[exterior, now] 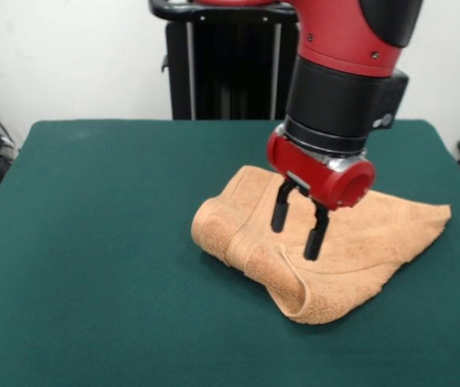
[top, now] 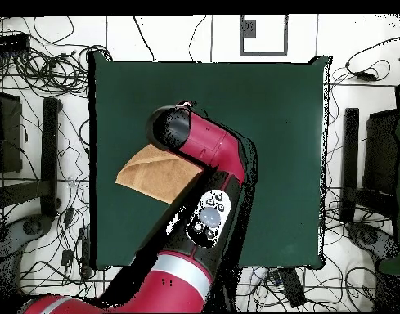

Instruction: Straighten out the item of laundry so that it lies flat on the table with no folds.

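Towel is orange-tan terry, lying crumpled on the green table, not flat. In the front view it sits right of table centre, roughly at 3 o'clock from the middle of the cloth top. Its edge toward 9 o'clock is rolled over into a thick fold, and a second folded lip runs down to the corner at 6 o'clock, where the cloth curls up and shows an open pocket. The part reaching toward 3 o'clock lies flatter and ends in a blunt corner. A woven border band shows as a ridge along the rolled edge. Label not visible. In the overhead view the towel shows as a tan wedge left of table centre, pointed toward 9 o'clock, with its 3 o'clock side hidden under the arm. Gripper hangs over the middle of the towel, tilted, with the two black fingers spread apart and nothing between them. Tips are close to the cloth; cannot tell if they touch it. Red and black arm comes in from 6 o'clock in the overhead view and covers the gripper there. Off the table: cables all over the white floor, black stands at 9 and 3 o'clock.
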Robot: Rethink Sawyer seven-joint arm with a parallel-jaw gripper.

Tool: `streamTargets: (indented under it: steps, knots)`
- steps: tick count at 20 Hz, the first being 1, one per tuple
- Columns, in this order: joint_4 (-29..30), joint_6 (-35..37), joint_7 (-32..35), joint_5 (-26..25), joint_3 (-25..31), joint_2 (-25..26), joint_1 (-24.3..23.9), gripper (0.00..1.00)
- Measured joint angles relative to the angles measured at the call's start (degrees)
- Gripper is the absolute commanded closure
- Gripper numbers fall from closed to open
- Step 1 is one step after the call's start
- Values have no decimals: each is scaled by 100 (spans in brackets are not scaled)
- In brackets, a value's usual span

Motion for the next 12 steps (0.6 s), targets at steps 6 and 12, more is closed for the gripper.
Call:
streamTargets:
  steps: [6, 12]
  knots:
    - [-49, 0, 161, 4, 0, 16, 74, 0]
    - [-52, 0, 178, 4, 1, 13, -13, 0]
